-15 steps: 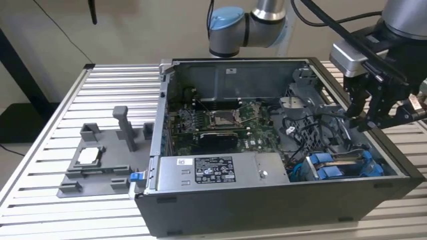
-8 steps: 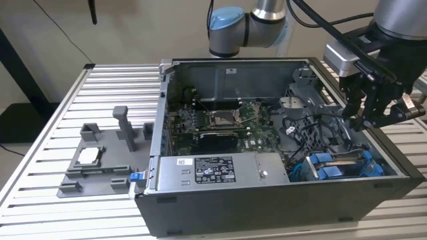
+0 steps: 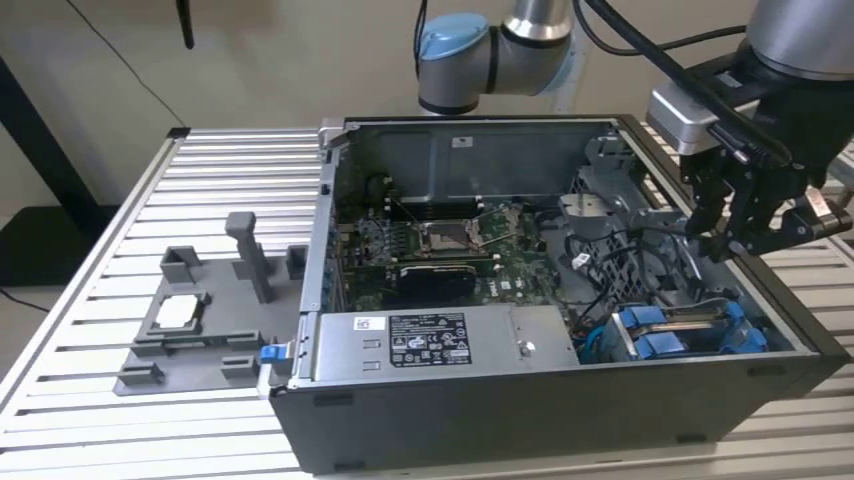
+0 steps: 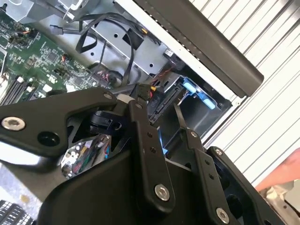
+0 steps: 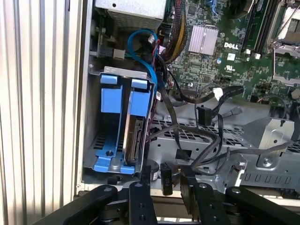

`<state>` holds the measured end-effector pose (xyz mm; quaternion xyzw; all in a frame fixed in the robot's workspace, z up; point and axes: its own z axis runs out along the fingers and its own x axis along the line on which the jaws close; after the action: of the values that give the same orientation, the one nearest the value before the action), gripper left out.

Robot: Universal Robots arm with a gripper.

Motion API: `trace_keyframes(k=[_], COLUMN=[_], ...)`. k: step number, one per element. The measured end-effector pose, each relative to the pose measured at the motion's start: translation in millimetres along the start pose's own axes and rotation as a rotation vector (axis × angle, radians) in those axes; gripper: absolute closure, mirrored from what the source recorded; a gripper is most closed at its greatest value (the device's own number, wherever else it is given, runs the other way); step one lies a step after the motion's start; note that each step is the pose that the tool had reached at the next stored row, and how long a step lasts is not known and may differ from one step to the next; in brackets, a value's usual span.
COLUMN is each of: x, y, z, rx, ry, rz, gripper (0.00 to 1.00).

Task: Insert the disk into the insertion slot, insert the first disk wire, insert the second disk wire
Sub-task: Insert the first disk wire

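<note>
The disk (image 5: 133, 140) sits in the insertion slot (image 5: 91, 140), clipped in its blue frame (image 5: 111, 93); the gripper (image 5: 166, 183) is part open around a black wire connector (image 5: 165, 174) just beside it; wiring apparently remains undone.

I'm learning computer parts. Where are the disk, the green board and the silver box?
disk (image 5: 135, 136): first wrist view, its exposed connector end.
green board (image 5: 211, 70): first wrist view, bare green surface.
silver box (image 3: 494, 345): exterior view, plain metal beside label.
</note>
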<state>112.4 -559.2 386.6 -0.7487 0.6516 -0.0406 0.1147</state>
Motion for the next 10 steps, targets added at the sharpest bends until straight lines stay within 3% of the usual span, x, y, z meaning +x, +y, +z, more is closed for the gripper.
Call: trace_keyframes(k=[2, 4, 6, 10], x=[0.0, 0.3, 1.5, 4.8], y=[-0.2, -2.0, -6.3, -14.7], z=[0.0, 0.4, 1.5, 3.5], rx=[-0.0002, -0.0057, -0.0297, -0.0870], ry=[0.0001, -0.0002, -0.0029, -0.0082], rz=[0.000, -0.001, 0.002, 0.008], gripper=[0.63, 0.76, 0.81, 0.81])
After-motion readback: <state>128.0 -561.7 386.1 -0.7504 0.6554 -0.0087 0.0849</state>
